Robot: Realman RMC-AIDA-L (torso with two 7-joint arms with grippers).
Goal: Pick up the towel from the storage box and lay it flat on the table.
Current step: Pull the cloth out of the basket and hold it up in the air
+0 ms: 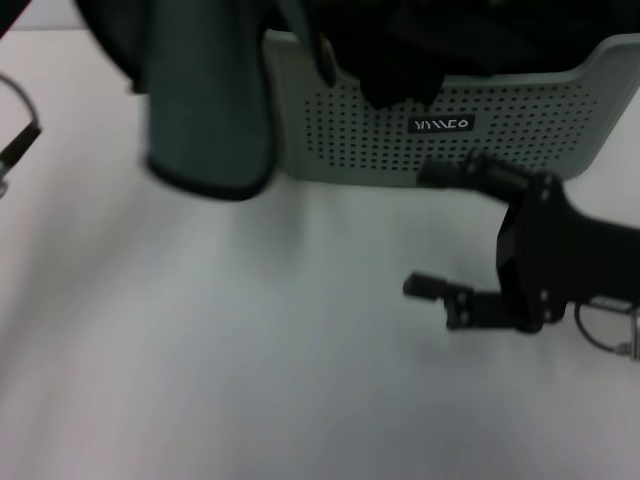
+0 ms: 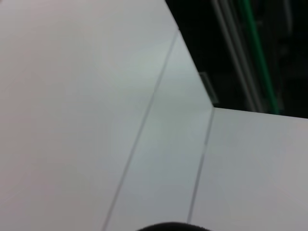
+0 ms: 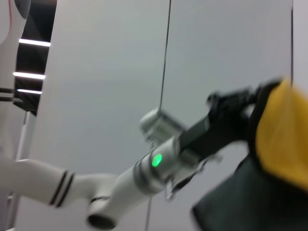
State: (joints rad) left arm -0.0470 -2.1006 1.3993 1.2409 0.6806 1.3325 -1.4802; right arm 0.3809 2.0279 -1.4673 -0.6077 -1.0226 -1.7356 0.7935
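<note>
The towel (image 1: 205,110) hangs in the air over the table (image 1: 250,350), dark green face toward me, its black-trimmed lower edge just above the white top, left of the storage box (image 1: 500,120). In the right wrist view the towel (image 3: 279,139) shows yellow and dark green, and my left gripper (image 3: 243,113) is shut on its upper edge. In the head view that gripper is out of frame above. My right gripper (image 1: 433,228) stands open in front of the box, high over the table, with nothing between its fingers.
Black cloths (image 1: 400,55) lie heaped in the storage box at the back. A thin cable loop (image 1: 20,135) shows at the left edge. In the left wrist view the wall panels' seams (image 2: 144,125) run toward the dark opening above.
</note>
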